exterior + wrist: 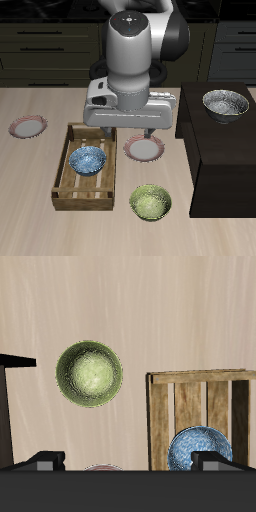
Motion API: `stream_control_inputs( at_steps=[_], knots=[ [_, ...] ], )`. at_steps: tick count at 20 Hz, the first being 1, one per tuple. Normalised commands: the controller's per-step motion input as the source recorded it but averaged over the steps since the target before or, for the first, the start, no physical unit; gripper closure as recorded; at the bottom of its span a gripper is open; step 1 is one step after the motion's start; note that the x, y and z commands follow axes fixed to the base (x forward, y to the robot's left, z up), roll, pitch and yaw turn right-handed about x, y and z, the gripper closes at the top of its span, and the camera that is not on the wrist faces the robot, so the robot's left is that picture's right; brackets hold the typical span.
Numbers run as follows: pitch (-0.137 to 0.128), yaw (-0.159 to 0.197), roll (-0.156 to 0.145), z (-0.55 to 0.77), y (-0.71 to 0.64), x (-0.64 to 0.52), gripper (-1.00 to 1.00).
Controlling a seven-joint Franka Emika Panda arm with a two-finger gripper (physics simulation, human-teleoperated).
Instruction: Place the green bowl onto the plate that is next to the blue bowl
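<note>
My claw (143, 128) hangs above the table (30, 190), its fingers (42, 462) spread apart with nothing between them. The green bowl (150, 202) sits upright on bare wood near the front edge, at about six o'clock from the plate (144, 149). The blue bowl (87, 160) rests inside the wooden crate (70, 178), at about nine o'clock from that plate. A second plate (28, 127) lies well apart, and a silvery-grey bowl (225, 105) sits on the dark cabinet (215, 160).

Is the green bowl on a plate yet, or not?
Not yet: the green bowl sits upright on the bare table, apart from the plate.
</note>
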Motion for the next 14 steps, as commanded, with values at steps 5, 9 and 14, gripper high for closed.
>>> stream_control_inputs(
  at_steps=[5,9,14],
  knots=[
    [0.002,0.041,-0.02,-0.13,0.0,0.24,-1.0],
    [-0.001,0.049,0.023,-0.24,0.09,0.08,-1.0],
    [0.014,0.039,0.02,-0.31,0.16,0.07,-1.0]
  ],
)
